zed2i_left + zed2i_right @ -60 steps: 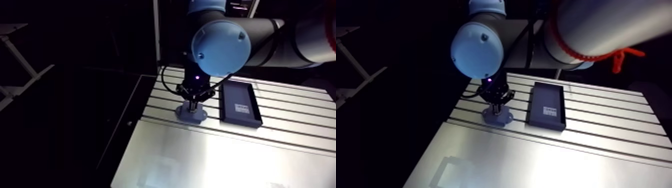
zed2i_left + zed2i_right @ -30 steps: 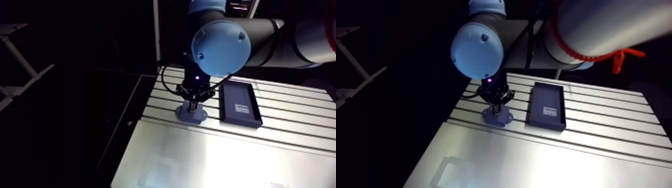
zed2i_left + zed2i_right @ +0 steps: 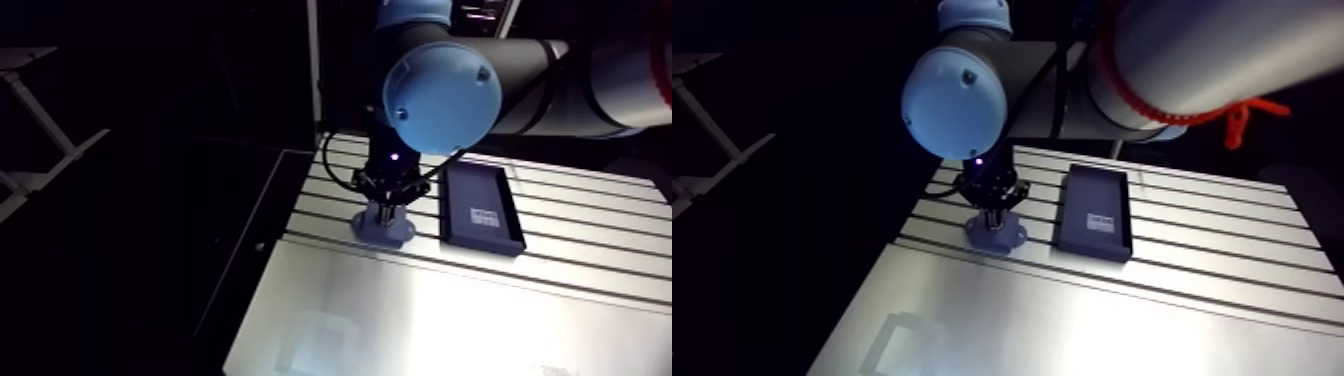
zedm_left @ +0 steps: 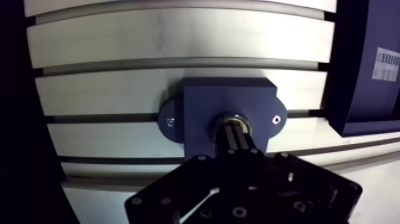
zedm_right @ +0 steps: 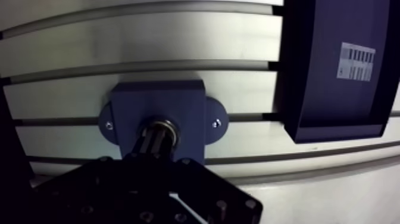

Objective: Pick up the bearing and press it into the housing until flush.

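End effector (image 4: 237, 137) has its fingers closed together, tips resting on the bearing (image 4: 229, 117), which sits in the bore of the blue housing (image 4: 202, 101) on the worktop (image 4: 119, 47). I judge this the pressing step; next calls for a straight downward push until flush. I see the bearing as a small metallic ring.
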You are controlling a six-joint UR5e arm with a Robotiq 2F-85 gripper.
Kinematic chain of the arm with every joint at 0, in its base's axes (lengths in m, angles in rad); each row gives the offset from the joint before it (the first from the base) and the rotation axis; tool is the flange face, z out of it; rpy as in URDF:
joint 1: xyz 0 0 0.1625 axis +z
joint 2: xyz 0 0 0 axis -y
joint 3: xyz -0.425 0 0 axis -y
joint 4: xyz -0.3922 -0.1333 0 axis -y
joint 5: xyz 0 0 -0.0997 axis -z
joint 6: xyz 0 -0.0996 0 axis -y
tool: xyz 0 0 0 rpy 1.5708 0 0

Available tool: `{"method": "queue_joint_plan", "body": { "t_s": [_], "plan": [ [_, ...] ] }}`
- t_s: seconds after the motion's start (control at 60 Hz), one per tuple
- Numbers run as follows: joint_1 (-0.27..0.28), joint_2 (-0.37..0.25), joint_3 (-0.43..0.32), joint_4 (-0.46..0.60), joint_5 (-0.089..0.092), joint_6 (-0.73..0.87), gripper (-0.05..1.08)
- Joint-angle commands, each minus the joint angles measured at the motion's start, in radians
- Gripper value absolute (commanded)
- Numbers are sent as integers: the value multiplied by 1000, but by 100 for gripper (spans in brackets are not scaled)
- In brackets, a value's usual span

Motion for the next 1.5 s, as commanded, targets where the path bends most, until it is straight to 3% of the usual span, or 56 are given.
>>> {"method": "queue_joint_plan", "body": {
  "t_s": [0.017,1.5],
  "plan": [
    [2,1,4,0,0,-1,107],
    [2,1,7,-1,0,-2,107]
  ]
}}
